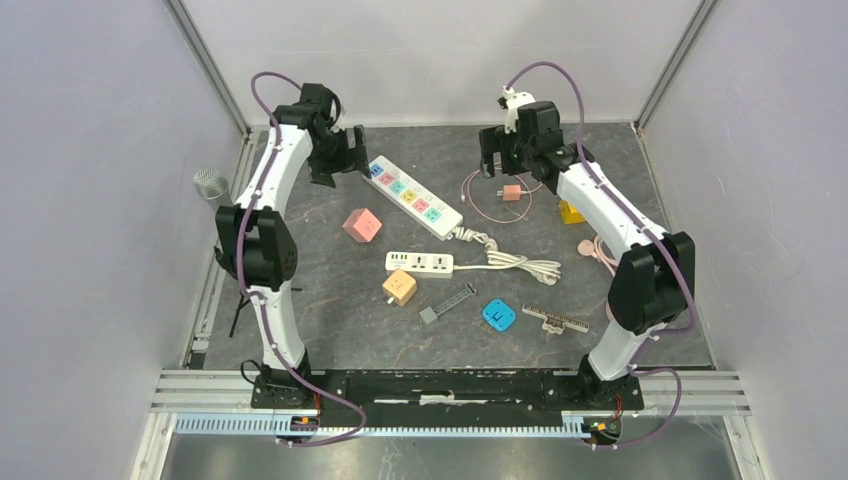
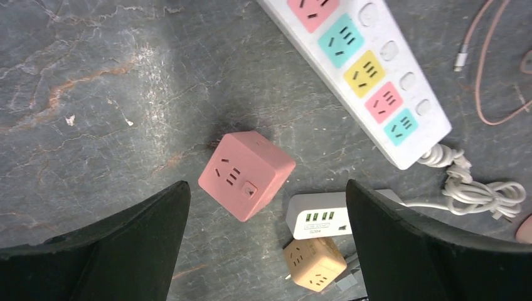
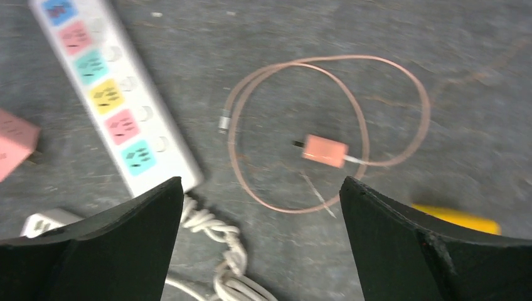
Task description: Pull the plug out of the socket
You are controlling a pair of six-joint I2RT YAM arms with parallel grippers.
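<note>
Dark grey marbled counter (image 1: 330, 270) inside white walls. Left gripper (image 1: 338, 158) is spread wide, holds nothing and touches nothing, and hovers by the far end of the long white power strip (image 1: 413, 196). Left arm is raised with elbow bent, wrist pointing down. Right gripper (image 1: 497, 160) is also wide apart and empty, hanging above the pink plug (image 3: 324, 150). Right arm reaches to the far side, wrist tilted down. Power strip lies diagonally, coloured outlets up. Small white strip (image 1: 419, 262) sits near it, beside a bundled white cord (image 1: 515, 263). Pink cube socket (image 1: 362, 225) and orange cube (image 1: 399, 288) stand apart. Plug lies loose on the counter inside its pink cable loop (image 3: 351, 58), apart from the power strip.
</note>
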